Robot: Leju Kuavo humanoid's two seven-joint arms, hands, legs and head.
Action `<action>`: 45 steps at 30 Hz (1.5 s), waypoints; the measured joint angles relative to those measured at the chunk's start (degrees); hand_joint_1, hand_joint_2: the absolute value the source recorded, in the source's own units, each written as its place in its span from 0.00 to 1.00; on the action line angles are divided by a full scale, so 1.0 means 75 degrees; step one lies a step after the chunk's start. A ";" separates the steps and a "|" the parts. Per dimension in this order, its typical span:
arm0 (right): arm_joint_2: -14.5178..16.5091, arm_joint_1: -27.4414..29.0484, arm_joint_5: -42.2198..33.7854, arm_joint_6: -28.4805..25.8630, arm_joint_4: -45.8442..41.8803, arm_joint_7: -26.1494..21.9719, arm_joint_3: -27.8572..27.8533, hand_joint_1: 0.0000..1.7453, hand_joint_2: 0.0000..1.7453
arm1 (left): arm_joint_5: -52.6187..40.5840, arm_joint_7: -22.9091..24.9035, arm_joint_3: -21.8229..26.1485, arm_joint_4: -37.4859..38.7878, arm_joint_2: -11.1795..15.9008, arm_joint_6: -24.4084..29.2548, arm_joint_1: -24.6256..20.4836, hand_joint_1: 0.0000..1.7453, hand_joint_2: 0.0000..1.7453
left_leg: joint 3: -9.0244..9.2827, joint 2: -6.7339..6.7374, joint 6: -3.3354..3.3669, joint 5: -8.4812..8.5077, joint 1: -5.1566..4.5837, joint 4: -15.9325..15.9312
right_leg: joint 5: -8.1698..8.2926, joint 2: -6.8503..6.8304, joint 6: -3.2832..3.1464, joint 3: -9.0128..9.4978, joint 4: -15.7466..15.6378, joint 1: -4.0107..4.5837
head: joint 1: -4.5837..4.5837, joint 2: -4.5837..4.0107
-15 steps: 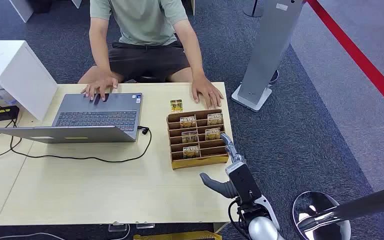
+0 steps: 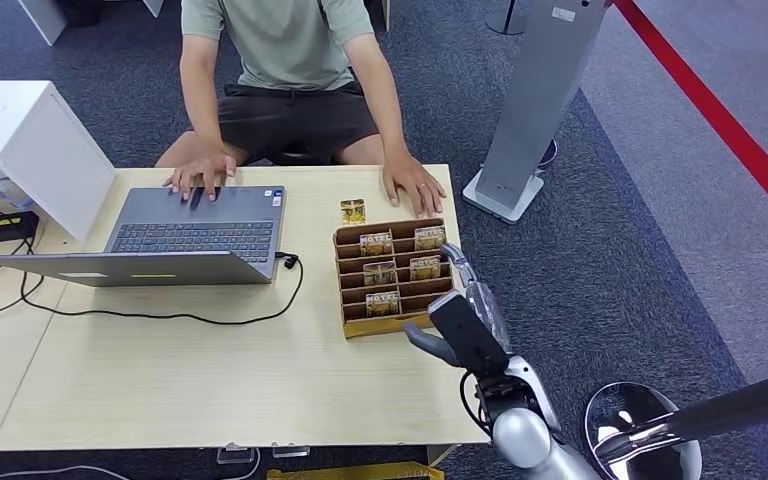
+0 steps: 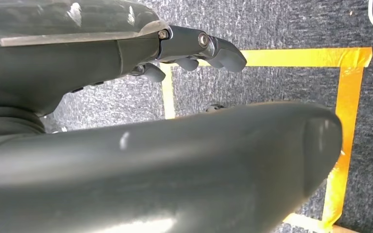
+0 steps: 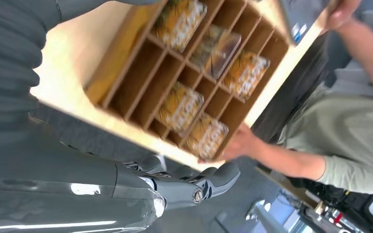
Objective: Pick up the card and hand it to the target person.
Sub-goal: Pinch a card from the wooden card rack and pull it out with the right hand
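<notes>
The fingers (image 2: pixel 457 258) of the robot's silver right hand (image 2: pixel 460 315) were stretched out and apart, holding nothing. In the head view that hand had moved forward from half a second before, off the desk's near right corner and up against the right side of the brown wooden slotted card rack (image 2: pixel 396 323) by the pale wooden desk's (image 2: pixel 160 370) right edge; I'd judge it was closing in for the pick. Yellow-printed cards (image 2: pixel 382 300) stood in the rack's slots, and one more card (image 2: pixel 353 211) lay beyond it, near the seated person's hand (image 2: pixel 412 187).

The right wrist view added what the head view lacked: the fingertips (image 4: pixel 223 175) sat just outside the rack's wall, touching no card (image 4: pixel 179 108).

The left wrist view showed the left hand (image 3: pixel 194 46) over grey carpet and yellow floor tape (image 3: pixel 352 97), fingers extended and empty.
</notes>
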 joint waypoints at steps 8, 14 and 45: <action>-0.0070 -0.2037 0.2908 0.1333 0.0316 0.3185 0.0445 0.01 1.00 | -0.0006 0.0000 -0.0159 0.0000 0.0009 -0.0073 -0.0035 0.00 0.00 | -0.0004 0.0000 0.0001 0.0003 0.0000 0.0000 | 0.0007 -0.0003 -0.0004 -0.0002 0.0002 0.0000 | -0.0003 0.0000; 0.0047 -0.2774 0.3678 0.1900 0.0664 0.3916 0.0915 0.22 1.00 | -0.0004 0.0000 -0.0246 0.0000 0.0010 -0.0074 -0.0052 0.00 0.00 | -0.0011 -0.0001 0.0001 0.0003 0.0000 0.0000 | 0.0006 -0.0003 -0.0004 -0.0006 0.0003 0.0000 | -0.0006 0.0000; 0.0519 -0.2740 0.4642 0.2592 0.1580 0.4253 0.1321 0.45 1.00 | 0.0057 0.0195 -0.0484 0.0000 0.0015 -0.0031 -0.0057 0.00 0.00 | -0.0007 -0.0001 0.0001 0.0003 0.0000 0.0000 | 0.0006 -0.0002 -0.0004 -0.0008 0.0003 0.0000 | -0.0004 0.0000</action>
